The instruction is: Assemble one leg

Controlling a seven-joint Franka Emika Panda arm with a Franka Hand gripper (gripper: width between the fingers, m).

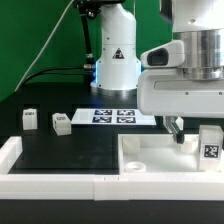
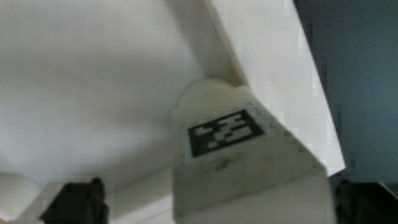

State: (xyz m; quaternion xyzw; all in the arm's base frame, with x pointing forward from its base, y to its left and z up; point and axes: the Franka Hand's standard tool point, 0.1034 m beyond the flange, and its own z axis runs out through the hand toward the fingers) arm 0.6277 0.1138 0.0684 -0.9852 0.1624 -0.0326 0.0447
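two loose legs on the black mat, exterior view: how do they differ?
The leg on the exterior view's left stands upright, taller than wide; the other leg looks lower and wider, as if lying on its side. The first sits nearer the white rail. Both are small white blocks with marker tags, untouched by the tool.

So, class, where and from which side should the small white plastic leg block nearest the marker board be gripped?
Probably grip the small white plastic leg block across its side faces, coming down from above: it sits free on the black table.
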